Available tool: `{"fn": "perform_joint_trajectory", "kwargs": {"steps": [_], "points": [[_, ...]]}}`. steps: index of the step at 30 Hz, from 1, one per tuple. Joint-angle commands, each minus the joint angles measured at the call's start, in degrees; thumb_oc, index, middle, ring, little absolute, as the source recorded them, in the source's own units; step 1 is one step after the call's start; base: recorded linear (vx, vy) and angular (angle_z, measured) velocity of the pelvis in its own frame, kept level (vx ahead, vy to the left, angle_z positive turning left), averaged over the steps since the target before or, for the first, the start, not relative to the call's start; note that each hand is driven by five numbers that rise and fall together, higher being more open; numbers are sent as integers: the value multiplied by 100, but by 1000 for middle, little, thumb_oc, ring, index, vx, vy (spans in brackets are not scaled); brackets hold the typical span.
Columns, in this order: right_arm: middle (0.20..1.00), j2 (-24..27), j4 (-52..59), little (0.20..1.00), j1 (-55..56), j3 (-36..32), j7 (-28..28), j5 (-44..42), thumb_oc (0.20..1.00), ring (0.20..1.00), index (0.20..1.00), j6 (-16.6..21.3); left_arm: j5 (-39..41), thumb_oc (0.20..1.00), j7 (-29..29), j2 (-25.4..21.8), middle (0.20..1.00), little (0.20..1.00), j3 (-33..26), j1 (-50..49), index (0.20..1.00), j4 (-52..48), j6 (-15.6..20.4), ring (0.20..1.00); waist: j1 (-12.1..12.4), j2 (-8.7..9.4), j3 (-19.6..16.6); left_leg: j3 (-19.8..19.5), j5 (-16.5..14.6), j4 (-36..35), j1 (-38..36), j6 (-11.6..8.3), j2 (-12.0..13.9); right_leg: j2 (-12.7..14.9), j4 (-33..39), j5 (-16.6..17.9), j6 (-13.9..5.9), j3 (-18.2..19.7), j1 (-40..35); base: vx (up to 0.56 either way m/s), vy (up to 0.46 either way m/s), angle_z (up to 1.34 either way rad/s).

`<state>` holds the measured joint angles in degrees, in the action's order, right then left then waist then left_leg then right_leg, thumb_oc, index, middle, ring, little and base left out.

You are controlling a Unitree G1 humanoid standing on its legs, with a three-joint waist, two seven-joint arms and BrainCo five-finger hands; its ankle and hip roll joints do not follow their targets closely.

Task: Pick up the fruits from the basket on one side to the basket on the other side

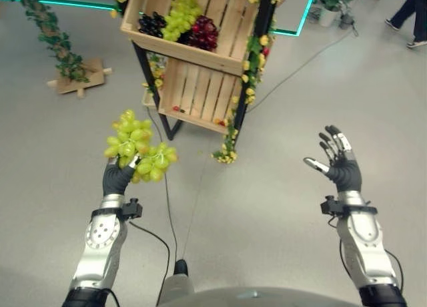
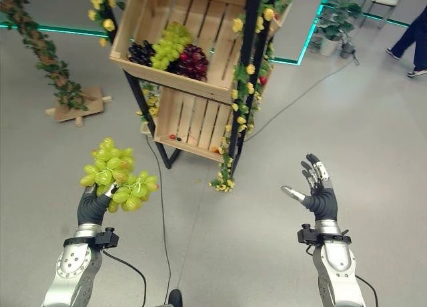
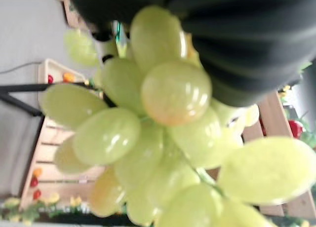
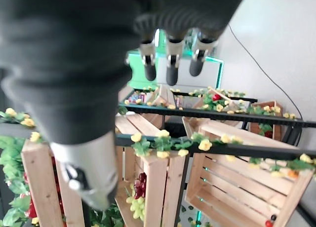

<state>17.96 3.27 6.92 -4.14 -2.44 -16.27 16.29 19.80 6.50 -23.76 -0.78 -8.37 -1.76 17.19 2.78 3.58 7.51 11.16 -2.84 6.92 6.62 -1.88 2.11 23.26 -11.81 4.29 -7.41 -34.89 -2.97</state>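
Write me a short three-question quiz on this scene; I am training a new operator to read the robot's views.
1. True or false: the right hand holds fruit.
2. What does the left hand hold? A) a dark bunch B) a green bunch C) nothing
3. Fill in: in the top crate a green, a red and a ____ bunch lie side by side.

Key
1. False: its fingers are spread and hold nothing.
2. B.
3. Dark: dark bunch, green one, red one.
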Motion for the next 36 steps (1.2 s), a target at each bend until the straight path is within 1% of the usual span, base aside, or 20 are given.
{"fn": "perform_joint_trajectory", "kwargs": {"steps": [1, 2, 3, 4, 6, 8, 10, 12, 16, 20, 22, 25, 26, 27, 28, 29, 30, 31, 33, 36], "points": [[1000, 177, 116, 1000, -323, -12, -37, 185, 1000, 1000, 1000, 222, -341, 200, 100, -301, 200, 200, -366, 318, 200, -527, 495, 200, -170, -104, -76, -443, -140, -288, -168, 65, -73, 169, 79, 510, -429, 1105, 311, 286, 387, 77], [1000, 188, 115, 1000, -179, -63, 69, 88, 1000, 1000, 1000, 199, -342, 200, 94, -284, 200, 200, -284, 412, 200, -475, 478, 200, -382, -235, -68, -779, -119, -522, -399, 150, -200, -655, -133, -280, -183, 2052, 589, 277, 382, 102], [1000, 192, 117, 1000, -180, -68, 72, 85, 1000, 1000, 1000, 197, -342, 200, 95, -280, 200, 200, -281, 418, 200, -472, 480, 200, -371, -240, -81, -769, -87, -543, -382, 145, -193, -661, -144, -270, -168, 2064, 627, 321, 335, 66], [1000, 202, 109, 1000, -111, -103, 115, 21, 1000, 1000, 1000, 217, -354, 200, 83, -244, 200, 200, -255, 412, 200, -494, 458, 200, -445, -280, -62, -900, -75, -668, -515, 179, -269, -1040, -218, -524, -67, 2232, 887, 270, 158, 52], [1000, 190, 77, 1000, -81, -182, 130, -14, 1000, 1000, 1000, 181, -410, 200, 31, -211, 200, 200, -327, 291, 200, -577, 383, 200, -482, -285, -23, -1120, -100, -854, -751, 198, -328, -1135, 281, -379, -75, 1975, 1225, 326, 112, 21], [1000, 165, -26, 1000, -81, -195, 114, -69, 1000, 1000, 1000, 181, -356, 200, 25, -185, 200, 200, -335, 254, 200, -582, 381, 200, -524, -273, -3, -1194, -146, -878, -845, 198, -360, -1261, 628, -269, -117, 1996, 1389, 225, 9, 24], [1000, 151, -76, 1000, -25, -217, 63, -76, 1000, 1000, 1000, 175, -287, 200, 10, -146, 200, 200, -300, 282, 200, -499, 327, 200, -666, -273, 60, -1447, -222, -899, -1043, 200, -422, -1536, 1053, -39, -219, 2431, 1675, 361, 9, 61], [1000, 125, -24, 1000, 62, -275, 53, -37, 1000, 1000, 1000, 177, -359, 200, -5, -159, 200, 200, -282, 343, 200, -454, 326, 200, -808, -284, 102, -1705, -288, -961, -1235, 171, -441, -1625, 1378, 155, -311, 2666, 1935, 353, -49, 88], [1000, 127, 9, 1000, 163, -304, 41, 171, 1000, 1000, 1000, 184, -477, 200, -30, -137, 200, 200, -235, 356, 200, -471, 352, 200, -868, -331, 71, -1936, -507, -998, -1575, 88, -385, -1448, 1579, 387, -414, 2268, 2022, 366, -151, 96], [1000, 271, 49, 1000, 147, -365, 0, 301, 1000, 1000, 1000, 188, -375, 200, -116, 14, 200, 200, -172, 401, 200, -426, 332, 200, -962, -337, -127, -1837, -826, -440, -1874, -113, -179, -1390, 1535, 544, -319, 2037, 1599, 435, -258, 62], [1000, 371, 96, 1000, 148, -341, 34, 247, 1000, 1000, 1000, 204, -231, 200, -142, 115, 200, 200, -113, 336, 200, -394, 311, 200, -1061, -388, -170, -1804, -318, 469, -1704, -482, -39, -1630, 1316, 311, -107, 2191, 1378, 388, -299, 30], [1000, 585, 122, 1000, 137, -263, 18, 354, 1000, 1000, 1000, 213, -33, 200, -159, 205, 200, 200, -72, 309, 200, -364, 300, 200, -990, -296, -89, -1648, 924, 2073, -1052, -960, 63, -1812, 1270, 8, 210, 2206, 855, 323, -314, 16], [1000, 623, 135, 1000, 123, -285, 2, 345, 1000, 1000, 1000, 216, -35, 200, -183, 171, 200, 200, -55, 346, 200, -365, 297, 200, -940, -233, -31, -1548, 980, 2488, -790, -919, 104, -1842, 1310, -123, 284, 2252, 671, 335, -462, -19], [1000, 637, 131, 1000, 101, -243, -35, 230, 1000, 1000, 1000, 220, -45, 200, -130, 143, 200, 200, -20, 387, 200, -373, 301, 200, -892, -115, 56, -1229, 945, 2825, -396, -749, 232, -1850, 1394, -253, 366, 2284, 438, 242, -322, -31], [1000, 635, 129, 1000, 100, -244, -35, 228, 1000, 1000, 1000, 220, -47, 200, -127, 140, 200, 200, -17, 390, 200, -372, 301, 200, -869, -136, 64, -1212, 905, 2878, -383, -745, 261, -1878, 1402, -249, 367, 2301, 435, 251, -298, -11], [1000, 658, 98, 1000, 102, -229, -67, 265, 1000, 1000, 1000, 192, -37, 200, -105, 172, 200, 200, 2, 400, 200, -347, 275, 200, -821, -111, 74, -1070, 802, 2637, -149, -610, 399, -1894, 1427, -362, 384, 2309, 320, 304, -167, -29], [1000, 657, 13, 1000, 78, -176, -124, 295, 1000, 1000, 1000, 160, -22, 200, -108, 196, 200, 200, 42, 361, 200, -324, 252, 200, -704, -89, 87, -1024, 554, 2139, 276, -464, 272, -1935, 1495, -456, 376, 2354, 121, 317, -168, -21], [1000, 659, 7, 1000, 79, -173, -126, 296, 1000, 1000, 1000, 163, -24, 200, -107, 196, 200, 200, 45, 357, 200, -324, 253, 200, -686, -93, 90, -1005, 518, 2150, 254, -459, 280, -1940, 1510, -464, 369, 2371, 98, 319, -91, -45], [1000, 639, -82, 1000, 19, -85, -94, 273, 1000, 1000, 1000, 165, -151, 200, -46, 156, 200, 200, -22, 227, 200, -320, 260, 200, -527, -145, 80, -1199, 356, 1145, 400, -375, 196, -2092, 1591, -576, 285, 2578, -64, 320, -12, -63], [1000, 713, -184, 1000, -43, 52, -90, 365, 1000, 1000, 1000, 200, -160, 200, 29, 137, 200, 200, -2, 189, 200, -276, 299, 200, -390, -248, 61, -1512, 957, -444, 462, -520, 437, -2236, 1609, -758, 246, 2706, -279, 365, 27, -95]]}}
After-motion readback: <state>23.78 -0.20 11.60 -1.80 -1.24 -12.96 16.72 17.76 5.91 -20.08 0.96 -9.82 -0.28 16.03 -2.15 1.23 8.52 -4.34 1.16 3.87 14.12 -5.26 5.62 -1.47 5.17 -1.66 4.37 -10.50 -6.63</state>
